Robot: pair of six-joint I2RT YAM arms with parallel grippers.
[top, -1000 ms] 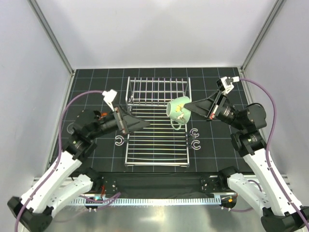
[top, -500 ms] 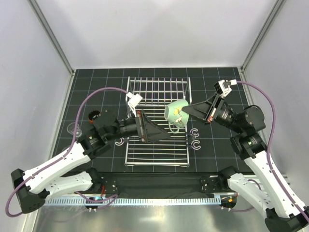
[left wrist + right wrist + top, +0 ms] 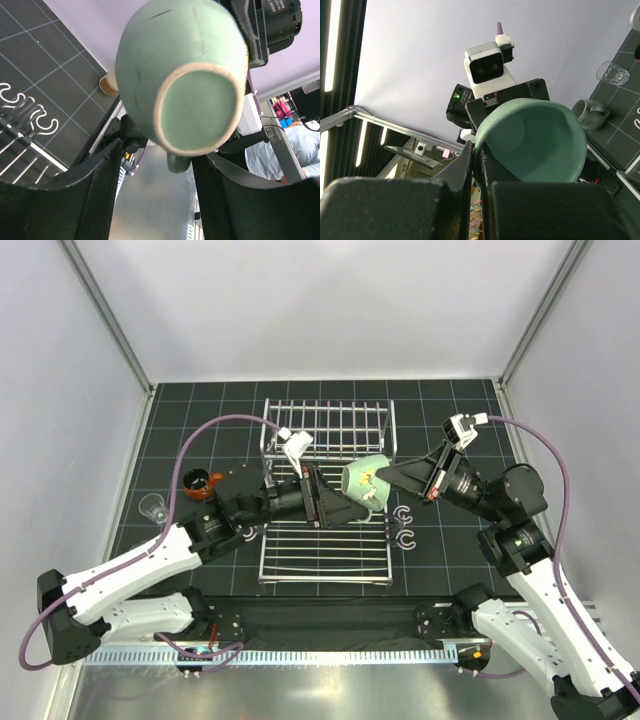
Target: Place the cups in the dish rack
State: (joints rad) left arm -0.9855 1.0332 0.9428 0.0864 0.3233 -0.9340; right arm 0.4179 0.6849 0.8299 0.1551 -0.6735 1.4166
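My right gripper [image 3: 386, 477] is shut on the rim of the mint-green mug [image 3: 367, 480] and holds it tilted above the right part of the silver wire dish rack [image 3: 300, 552]. In the right wrist view the rim [image 3: 485, 137] is pinched between the fingers of this gripper [image 3: 478, 150]. My left gripper [image 3: 356, 512] is open just below the mug. In the left wrist view the mug's base [image 3: 195, 110] faces the camera, just ahead of the open gripper [image 3: 157, 192]. The orange-brown mug [image 3: 200, 483] and the clear glass [image 3: 152, 507] stand left of the rack.
Small white C-shaped hooks lie right [image 3: 404, 525] and left [image 3: 247, 531] of the rack. The rack's upright barred section [image 3: 328, 428] stands at its far end. A small cream cup-like thing [image 3: 108, 84] shows by the near table edge. Grey walls enclose the table.
My left arm has swung right across the rack, bringing its open gripper up to the mug. The right gripper has barely moved the mug. The orange-brown mug is now uncovered.
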